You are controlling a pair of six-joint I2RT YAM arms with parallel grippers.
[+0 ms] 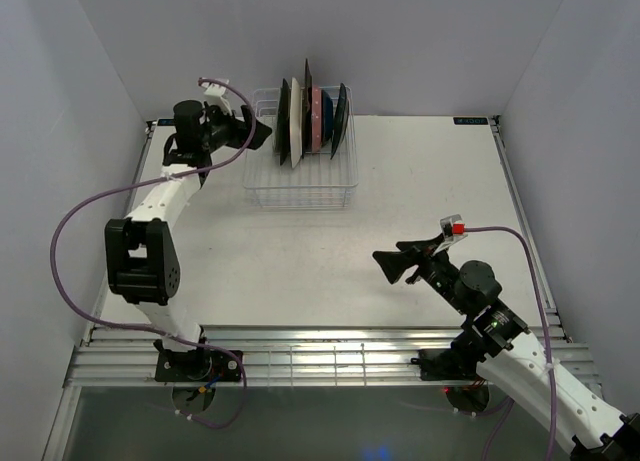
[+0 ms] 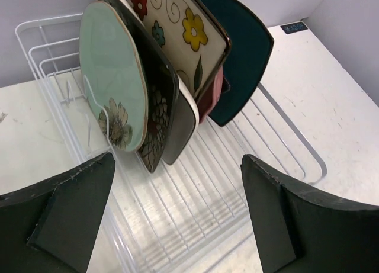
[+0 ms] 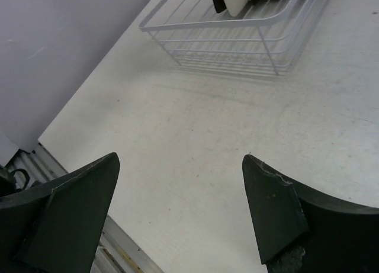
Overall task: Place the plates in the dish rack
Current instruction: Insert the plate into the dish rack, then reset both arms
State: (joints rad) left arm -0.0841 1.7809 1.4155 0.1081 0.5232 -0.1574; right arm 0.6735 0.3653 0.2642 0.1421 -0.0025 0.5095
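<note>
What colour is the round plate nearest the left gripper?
The round plate is pale green, flower-printed; left wrist view.

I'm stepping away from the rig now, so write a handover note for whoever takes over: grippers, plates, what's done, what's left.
Left gripper: open, empty, beside the dish rack, facing the plates.
Right gripper: open, empty, over bare table.
Plates: standing on edge in the rack's far half.
Done: every plate in view is racked.
Left: probably nothing; confirm, then park both arms.
</note>
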